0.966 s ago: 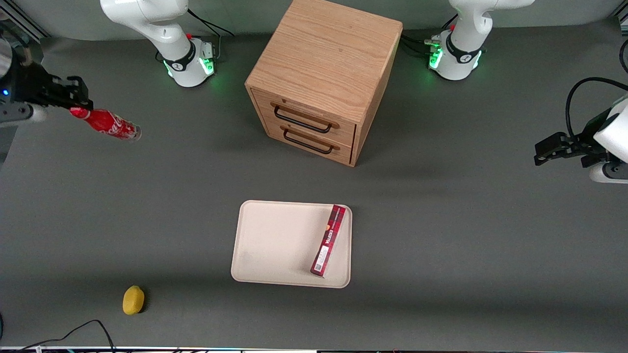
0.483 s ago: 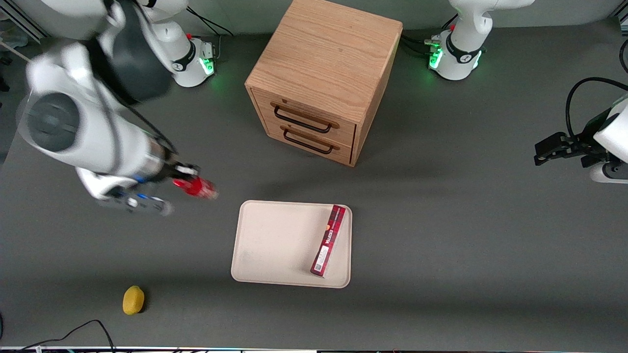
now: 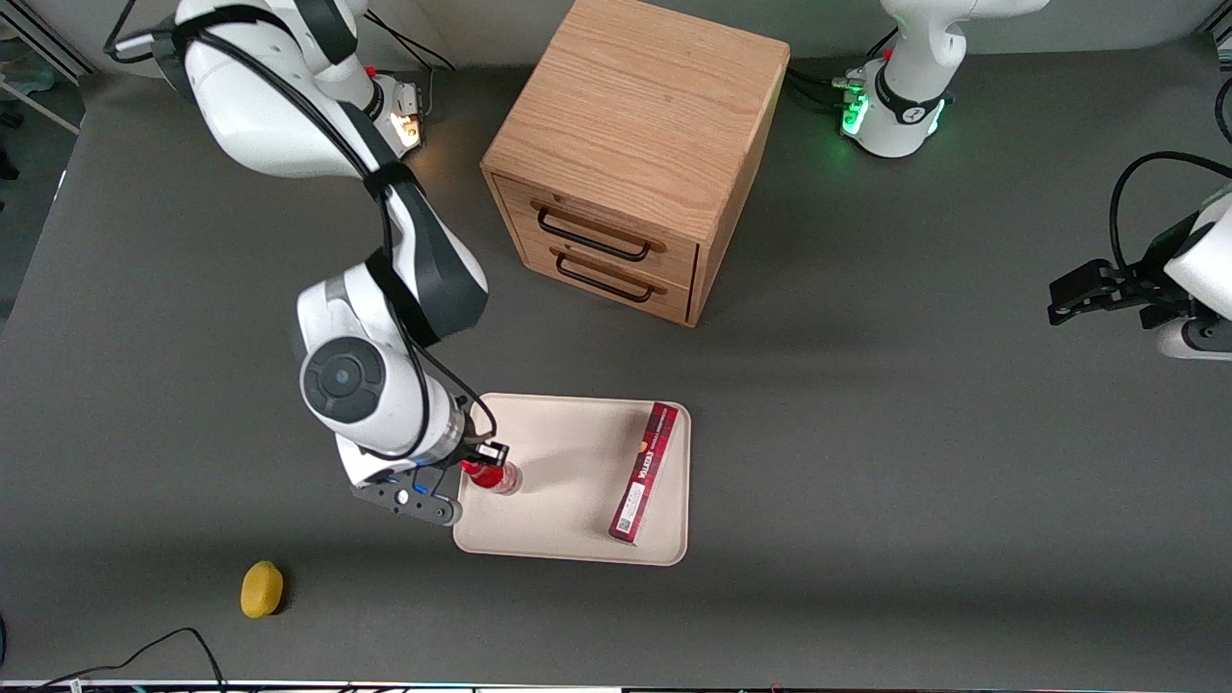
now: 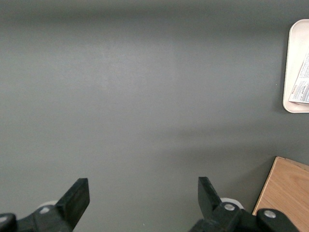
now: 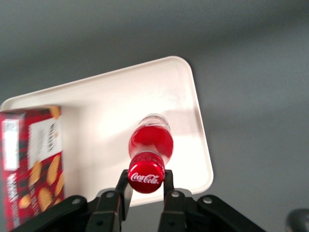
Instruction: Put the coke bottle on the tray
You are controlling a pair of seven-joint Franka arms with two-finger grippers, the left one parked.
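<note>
Front view
Gripper (image 3: 484,460): over the tray's end toward the working arm, fingers closed on the neck of the coke bottle.
Coke bottle (image 3: 493,474): red, held by its cap end, above the tray's surface near the rim; whether its clear base touches the tray cannot be told.
Tray (image 3: 558,452): cream, flat on the grey table (image 3: 866,462), nearer the camera than the cabinet.
Red box (image 3: 644,472): long, dark red, lying in the tray along the end toward the parked arm, well apart from the bottle.
Cabinet (image 3: 635,144): oak, two drawers with dark handles, both shut, farther from the camera than the tray.
Yellow object (image 3: 261,588): small, lemon-like, on the table toward the working arm's end, nearer the camera than the tray.
In the way: the right arm's wrist and forearm cover the tray's corner beside the bottle.

Right wrist view
Gripper (image 5: 146,186): two dark fingers pressed against either side of the bottle just below the cap.
Coke bottle (image 5: 149,145): seen cap-first, white lettering on the cap, body pointing down at the tray.
Tray (image 5: 183,96): bare surface under the bottle, near one rounded corner.
Red box (image 5: 29,164): biscuit pictures on its face, lying in the tray beside the bottle, not touching it.

Left wrist view
Tray (image 4: 293,67): only an edge shows, with the box's end (image 4: 301,87) on it.
Cabinet (image 4: 285,198): one wood corner.
</note>
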